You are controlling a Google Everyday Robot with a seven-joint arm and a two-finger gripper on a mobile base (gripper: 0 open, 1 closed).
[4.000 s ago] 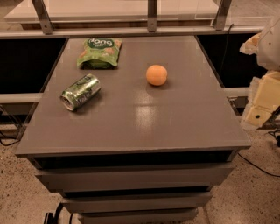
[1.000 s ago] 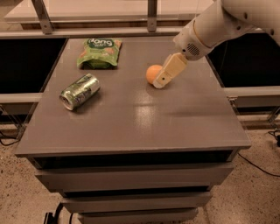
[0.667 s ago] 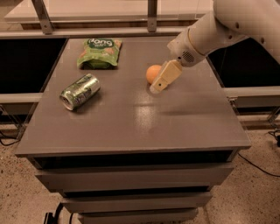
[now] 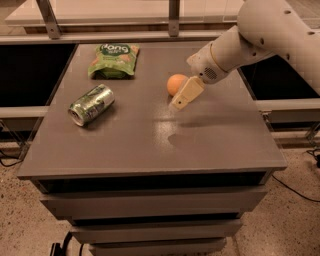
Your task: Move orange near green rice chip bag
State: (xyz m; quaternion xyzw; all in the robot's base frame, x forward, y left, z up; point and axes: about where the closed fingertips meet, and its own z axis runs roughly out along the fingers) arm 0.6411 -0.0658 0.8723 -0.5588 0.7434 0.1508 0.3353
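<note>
The orange [image 4: 175, 83] sits on the grey table [image 4: 150, 135], right of centre toward the back. The green rice chip bag [image 4: 114, 60] lies flat at the back left of the table, well apart from the orange. My gripper [image 4: 183, 96] comes in from the upper right on a white arm [image 4: 260, 35]. Its tan finger hangs just in front and to the right of the orange, touching or nearly touching it and covering its right edge.
A shiny green-and-silver drink can [image 4: 91, 104] lies on its side at the left of the table. A metal rail with posts [image 4: 173, 15] runs behind the table's back edge. The table's front edge drops to drawers below.
The arm has swung in from the right and come down over the table. In the last second the gripper has slid a little left and lower beside the orange. Orange, bag and can have not moved.
</note>
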